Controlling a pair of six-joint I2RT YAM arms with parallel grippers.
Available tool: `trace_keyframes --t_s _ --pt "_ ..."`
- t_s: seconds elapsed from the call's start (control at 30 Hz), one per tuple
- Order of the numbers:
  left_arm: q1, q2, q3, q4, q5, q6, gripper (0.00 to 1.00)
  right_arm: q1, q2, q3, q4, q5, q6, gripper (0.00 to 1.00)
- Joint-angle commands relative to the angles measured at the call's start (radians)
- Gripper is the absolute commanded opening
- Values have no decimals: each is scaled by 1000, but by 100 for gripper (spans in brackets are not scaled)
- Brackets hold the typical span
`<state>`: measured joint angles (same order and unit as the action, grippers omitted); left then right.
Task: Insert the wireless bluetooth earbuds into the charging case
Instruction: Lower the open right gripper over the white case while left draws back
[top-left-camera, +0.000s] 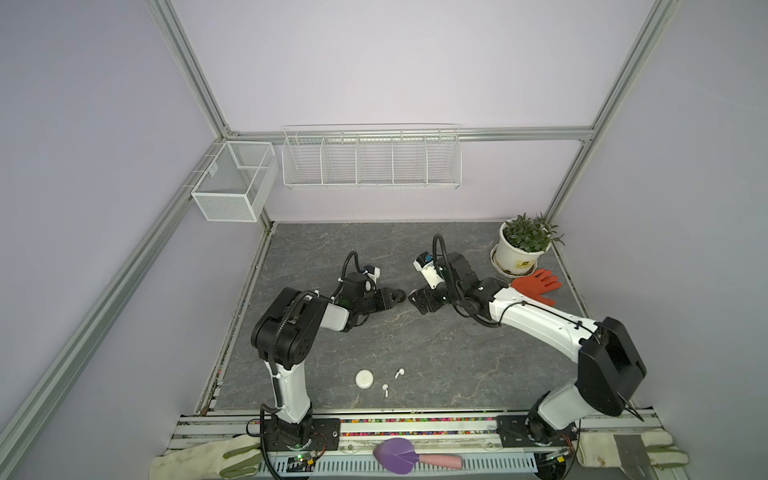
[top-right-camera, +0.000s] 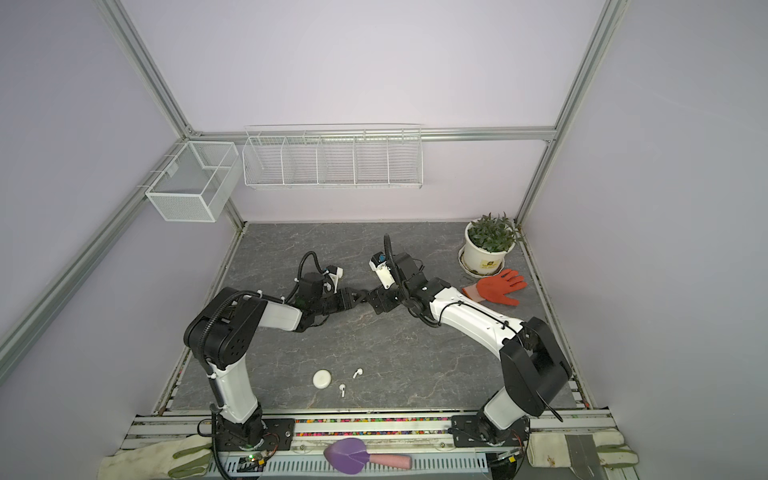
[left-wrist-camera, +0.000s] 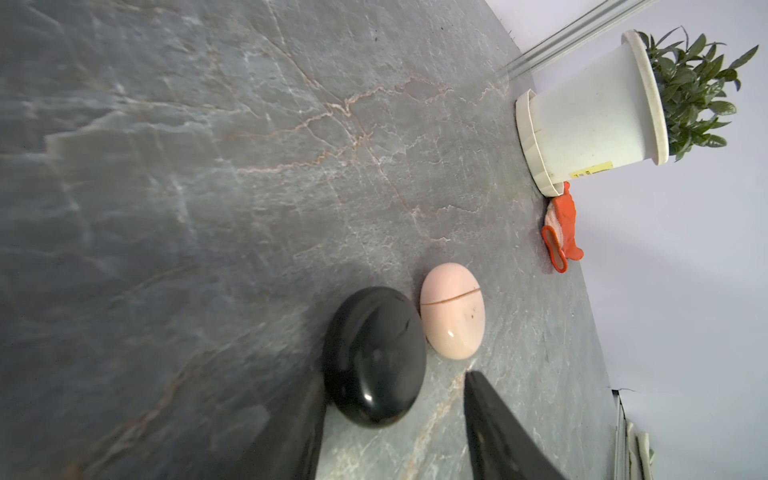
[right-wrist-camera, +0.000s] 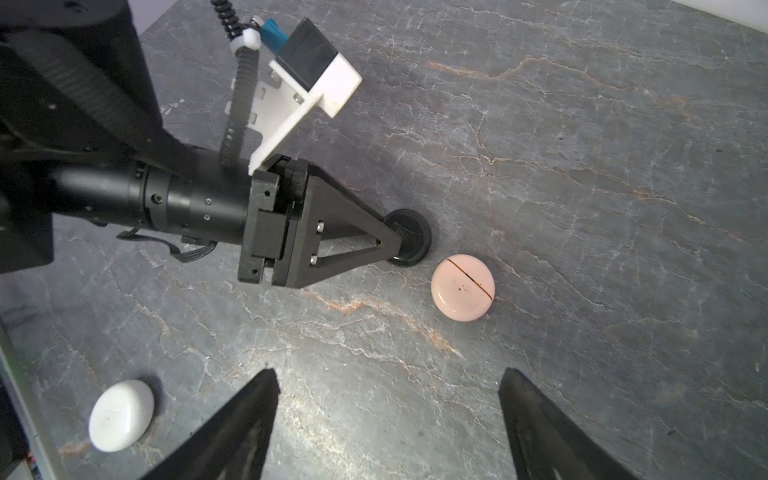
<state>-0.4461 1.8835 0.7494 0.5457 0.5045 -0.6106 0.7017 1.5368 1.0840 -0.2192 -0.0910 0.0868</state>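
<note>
Reaching over the grey marbled worktop (top-left-camera: 457, 353), both arms work well beyond the white round charging case (top-left-camera: 365, 379). The left end effector (left-wrist-camera: 395, 380) stands released around a glossy black oval case (left-wrist-camera: 374, 357), with one finger clear of it. The right end effector (right-wrist-camera: 389, 374) gapes wide and empty. A pale pink oval case (left-wrist-camera: 452, 309) is likewise far from the white case. Two tiny white stemmed earbuds (top-left-camera: 400, 372) (top-left-camera: 385, 389) lie just beside the white case, not yet inserted. The likely risk is broad fingers flicking these small, smooth earbuds away, or the shut white case skidding.
</note>
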Motion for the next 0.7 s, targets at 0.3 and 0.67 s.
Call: trace_keyframes --t_s 0.3,0.67 --pt "20 -200 -94 -198 -57 9 56 304 -88 -425 520 -274 -337 83" --pt "130 -513 -265 -446 -130 -21 60 445 138 -223 319 -188 -624 81"
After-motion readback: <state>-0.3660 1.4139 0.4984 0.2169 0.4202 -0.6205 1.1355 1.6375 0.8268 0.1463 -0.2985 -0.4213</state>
